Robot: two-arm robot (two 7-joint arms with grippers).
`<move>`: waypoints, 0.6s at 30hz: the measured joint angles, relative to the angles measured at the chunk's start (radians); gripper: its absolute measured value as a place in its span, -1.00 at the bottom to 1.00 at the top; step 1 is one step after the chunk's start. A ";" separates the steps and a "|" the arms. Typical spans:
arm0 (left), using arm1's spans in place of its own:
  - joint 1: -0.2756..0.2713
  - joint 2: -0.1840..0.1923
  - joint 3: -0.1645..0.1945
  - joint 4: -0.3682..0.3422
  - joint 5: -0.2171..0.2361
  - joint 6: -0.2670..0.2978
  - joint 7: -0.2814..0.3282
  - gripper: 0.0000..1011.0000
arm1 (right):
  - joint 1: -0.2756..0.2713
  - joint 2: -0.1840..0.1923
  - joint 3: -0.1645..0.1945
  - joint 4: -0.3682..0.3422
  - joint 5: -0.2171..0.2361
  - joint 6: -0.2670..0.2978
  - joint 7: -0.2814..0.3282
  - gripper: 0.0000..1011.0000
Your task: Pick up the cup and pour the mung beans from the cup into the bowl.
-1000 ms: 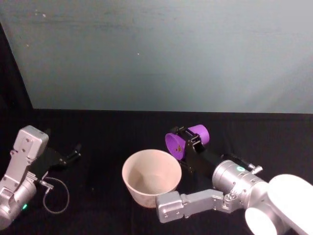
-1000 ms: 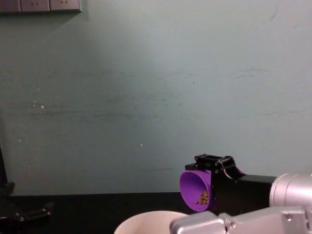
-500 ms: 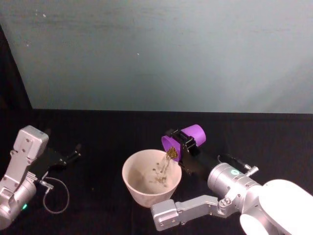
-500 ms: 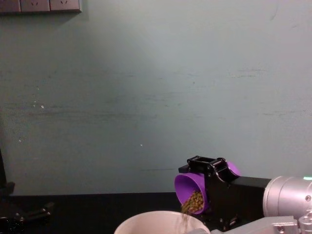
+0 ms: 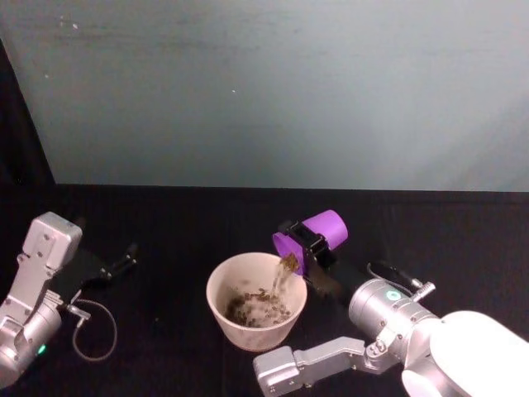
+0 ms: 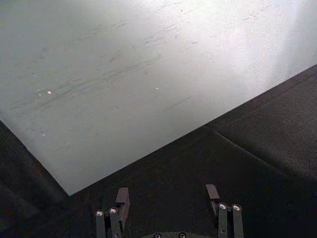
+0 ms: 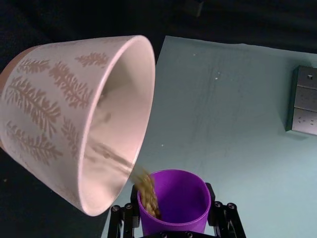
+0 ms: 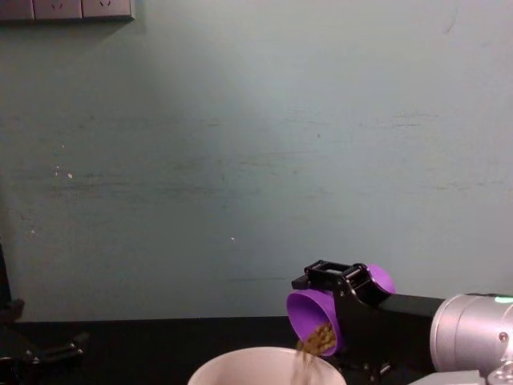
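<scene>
The purple cup [image 5: 319,231] is tipped mouth-down over the right rim of the pale bowl [image 5: 245,332], with my right gripper [image 5: 305,242] shut on it. Mung beans [image 5: 285,265] stream from its lip, and a layer of them lies on the bowl's bottom [image 5: 257,308]. From the chest, the cup [image 8: 307,315] spills beans above the bowl's rim [image 8: 240,365]. In the right wrist view the cup [image 7: 174,197] sits between the black fingers beside the leaf-patterned bowl [image 7: 52,124]. My left gripper [image 5: 126,256] hovers open above the table at far left, its fingers [image 6: 122,196] holding nothing.
A black cloth covers the table [image 5: 182,223], ending at a pale teal wall [image 5: 264,91] behind. A thin cable loop [image 5: 96,331] lies by the left arm. Wall sockets [image 8: 64,8] sit high on the wall.
The cup has tilted further down over the bowl. Beans went from sitting in the cup to pouring out, and the pile in the bowl has grown. The left arm stayed still.
</scene>
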 joint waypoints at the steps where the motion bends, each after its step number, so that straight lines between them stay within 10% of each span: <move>1: 0.000 0.000 0.000 0.000 0.000 0.000 0.000 0.98 | 0.001 0.002 -0.004 0.000 -0.010 0.003 -0.001 0.46; 18: 0.000 0.000 0.000 0.000 0.000 0.000 0.000 0.98 | 0.011 0.011 -0.038 -0.001 -0.098 0.029 -0.017 0.46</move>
